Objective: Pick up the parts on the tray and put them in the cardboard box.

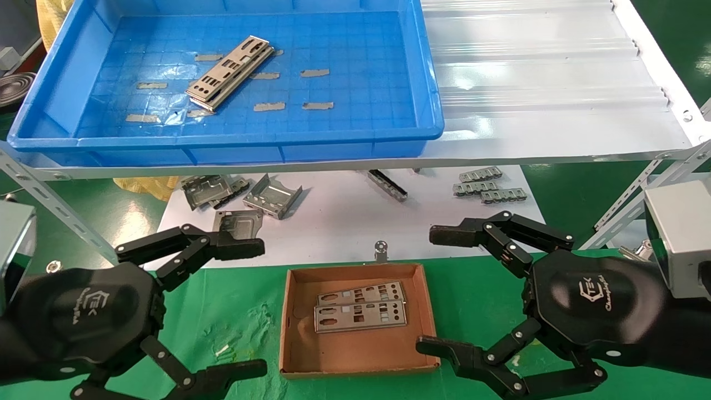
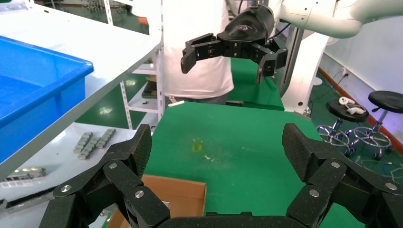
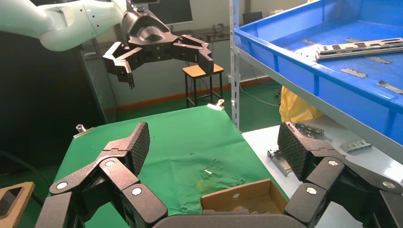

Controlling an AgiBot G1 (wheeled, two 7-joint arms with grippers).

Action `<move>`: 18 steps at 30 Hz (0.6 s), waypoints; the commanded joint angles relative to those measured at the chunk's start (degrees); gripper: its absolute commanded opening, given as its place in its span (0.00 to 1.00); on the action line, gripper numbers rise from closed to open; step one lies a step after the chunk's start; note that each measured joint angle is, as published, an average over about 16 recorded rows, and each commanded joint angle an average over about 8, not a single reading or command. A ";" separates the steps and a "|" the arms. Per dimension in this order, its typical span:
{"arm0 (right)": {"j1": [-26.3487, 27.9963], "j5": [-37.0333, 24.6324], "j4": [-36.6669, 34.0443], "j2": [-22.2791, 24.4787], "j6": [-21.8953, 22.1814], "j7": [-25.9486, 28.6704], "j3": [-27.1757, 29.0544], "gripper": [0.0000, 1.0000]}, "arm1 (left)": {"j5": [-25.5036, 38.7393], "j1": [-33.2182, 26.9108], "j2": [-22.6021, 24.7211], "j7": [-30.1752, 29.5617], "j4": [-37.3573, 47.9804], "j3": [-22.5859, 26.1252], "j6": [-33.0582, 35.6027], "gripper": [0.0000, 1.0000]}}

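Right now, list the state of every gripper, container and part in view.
left gripper: open, empty
right gripper: open, empty
cardboard box: open-topped, holds two plates
plates in box: lying flat
tray: holds one stack
stacked plates: lying flat, untouched

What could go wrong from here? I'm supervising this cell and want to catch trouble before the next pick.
1. The parts left in the tray lie stacked, so a grasp may lift only one or drag the pile.
2. The cardboard box is small and already holds two plates; another could land on its rim.
3. The left gripper and right gripper, both open, are well above the box and could nudge it if lowered.
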 commanded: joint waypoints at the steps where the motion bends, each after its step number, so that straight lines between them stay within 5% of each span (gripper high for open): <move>1: 0.00 0.00 0.00 0.00 0.00 0.00 0.00 1.00 | 0.00 0.00 0.00 0.00 0.00 0.00 0.00 1.00; 18: 0.00 0.00 0.00 0.00 0.00 0.00 0.00 1.00 | 0.00 0.00 0.00 0.00 0.00 0.00 0.00 1.00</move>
